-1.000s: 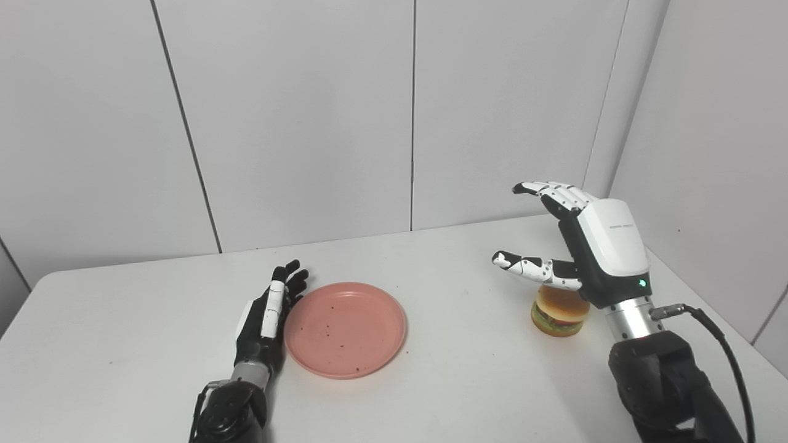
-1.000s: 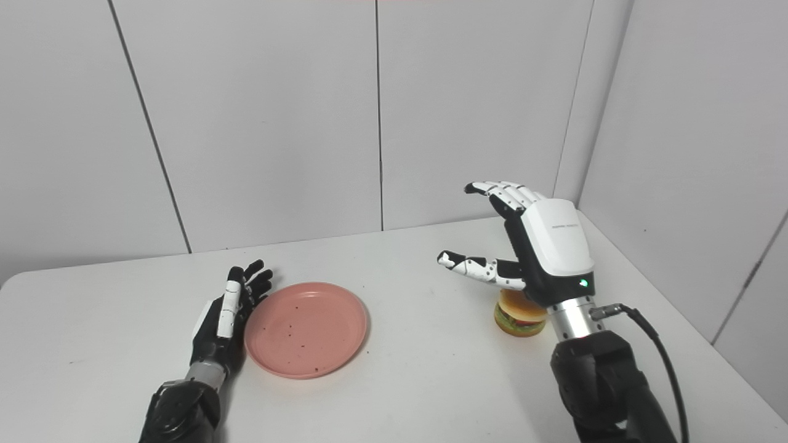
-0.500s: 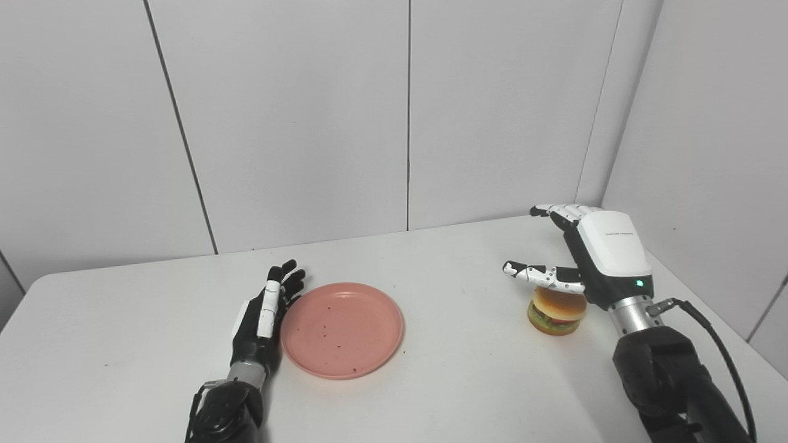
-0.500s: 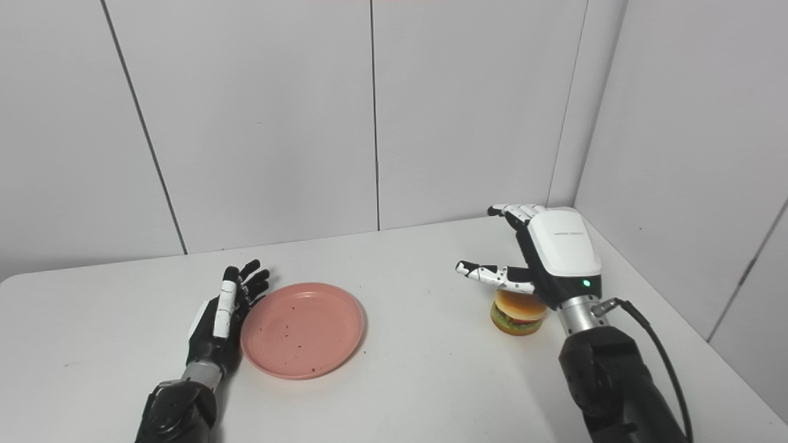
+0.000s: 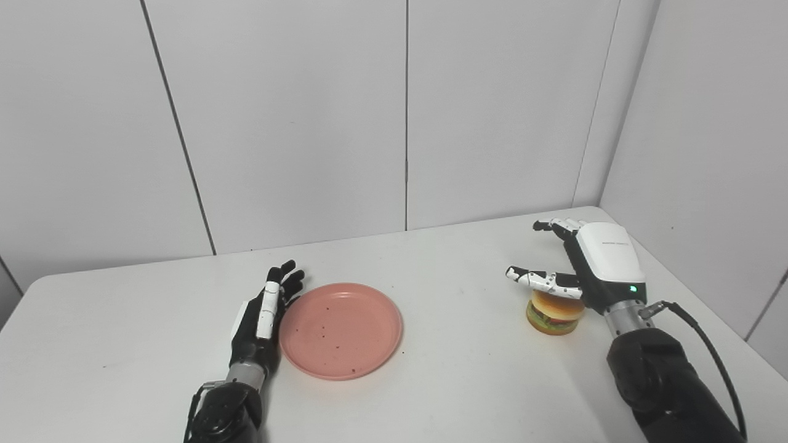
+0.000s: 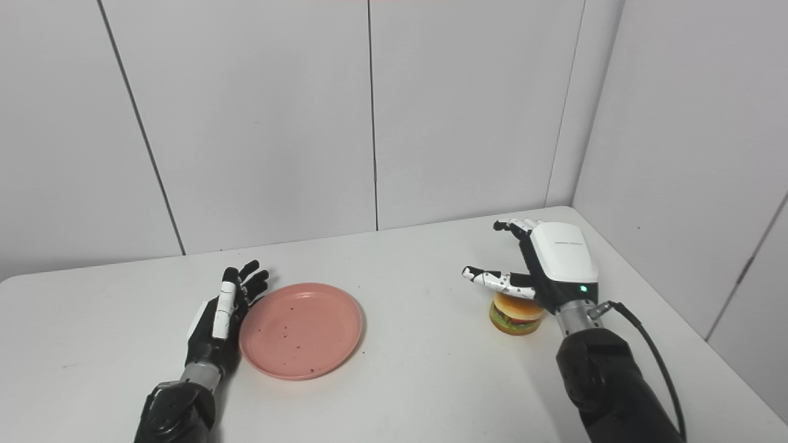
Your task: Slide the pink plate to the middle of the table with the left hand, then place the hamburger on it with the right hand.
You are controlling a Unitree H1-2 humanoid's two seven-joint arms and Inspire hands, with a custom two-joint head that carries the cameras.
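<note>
1. Nearest me, the left hand (image 5: 261, 317) lies low on the white table (image 5: 462, 381), edge-on, its fingers straight and a little spread, holding nothing. Its palm side sits right against the left rim of the pink plate (image 5: 340, 328) (touching or a hair off, I can't quite say which).

2. The plate lies flat just to the right of that hand, a few dark specks on it and nothing else. From where I stand it looks to be roughly at the table's middle, perhaps a shade left of it, so I'd judge the sliding part done or nearly done.

3. Over on the other side, the hamburger (image 5: 554, 311) stands on the table, well to the right of the plate. It sits directly under the right hand (image 5: 594, 264), its bun just below the thumb and palm.

4. That right hand hangs over the burger, open, with fingers (image 6: 516, 225) reaching forward beyond it and the thumb (image 6: 489, 278) pointing left above the bun. It grips nothing; whether the palm is already brushing the bun I can't tell.

5. So the second half is all still to do: the hand must close round the burger (a squat, rounded thing, likely easy to knock sideways), lift it, carry it left to the plate, and set it down.

6. Behind everything, plain grey wall panels (image 5: 295, 123) close off the far edge.
</note>
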